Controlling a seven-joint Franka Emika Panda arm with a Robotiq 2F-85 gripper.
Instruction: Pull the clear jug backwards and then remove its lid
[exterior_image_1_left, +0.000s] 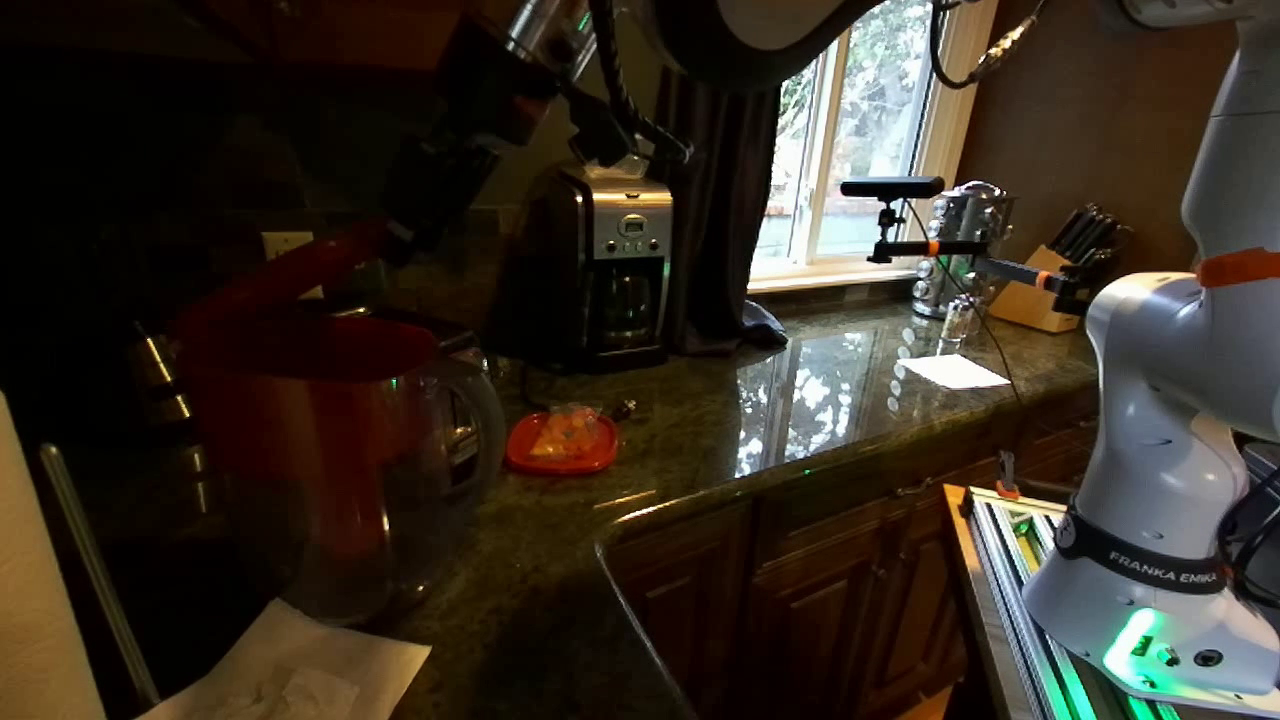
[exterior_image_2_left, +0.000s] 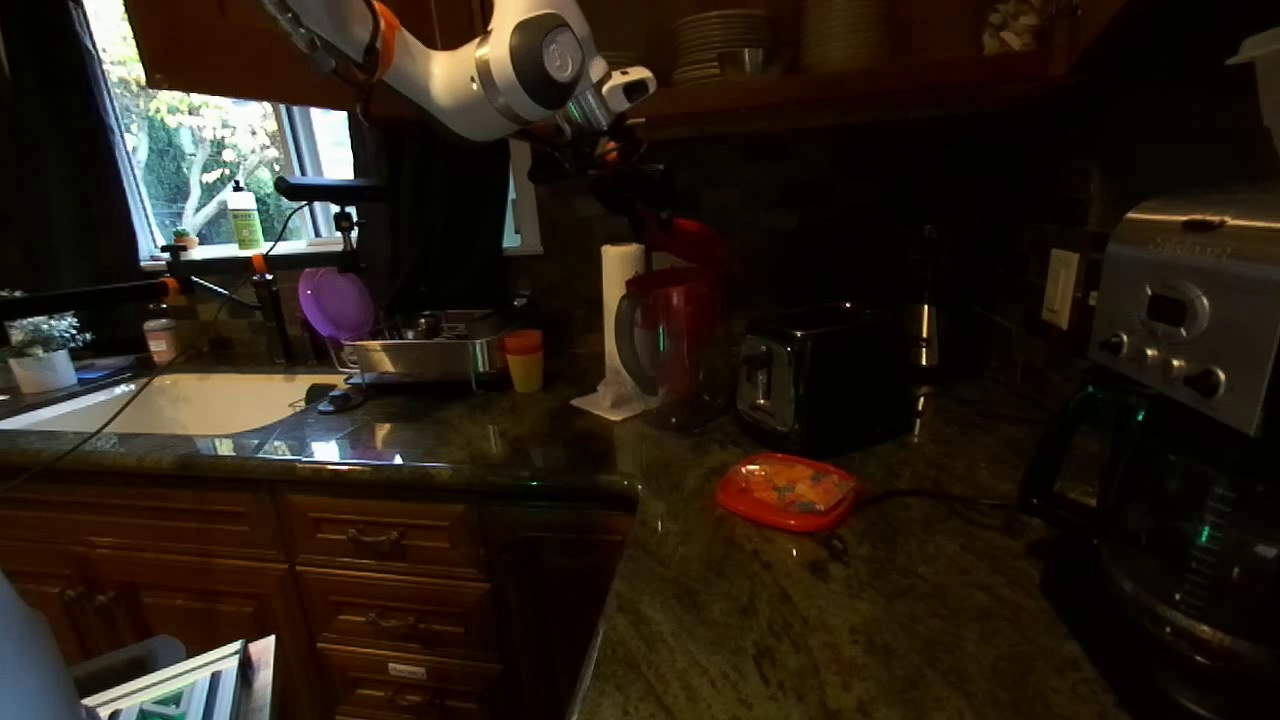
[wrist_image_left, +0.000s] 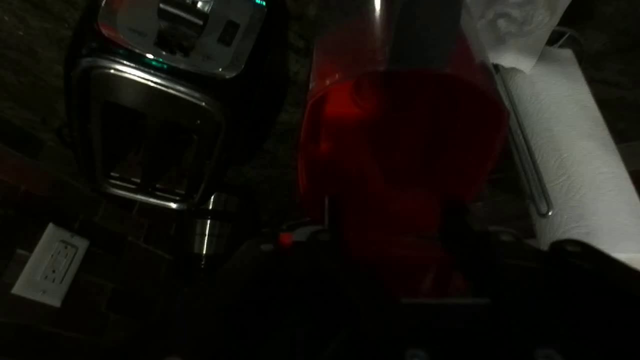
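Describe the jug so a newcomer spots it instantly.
In an exterior view, follow the counter to the toaster. The jug stands between it and the paper towels. Unlike both, it is clear-walled, with a red upper section, a side handle and a red lid tilted over its top.

"What stands by the window (exterior_image_1_left: 878, 130)?"

"A full wooden knife block (exterior_image_1_left: 1022, 306), with a shiny rack of jars (exterior_image_1_left: 970, 212) just beside it; a white sheet (exterior_image_1_left: 955, 371) lies flat on the counter (exterior_image_1_left: 690, 430)."

"And near the coffee maker (exterior_image_1_left: 618, 250)?"

"A red dish (exterior_image_1_left: 562, 466) — there's a clear packet (exterior_image_1_left: 570, 432) on it."

"The toaster (wrist_image_left: 155, 90)?"

"Black and chrome, with a wall outlet (wrist_image_left: 50, 265) near it in the wrist view. A paper towel roll (exterior_image_2_left: 622, 310) stands upright in an exterior view."

"Over by the sink (exterior_image_2_left: 230, 400)?"

"A purple round dish (exterior_image_2_left: 337, 303) tilts at the end of the metal dish rack (exterior_image_2_left: 430, 362) — and orange and yellow cups (exterior_image_2_left: 523, 365) stand stacked just beside it."
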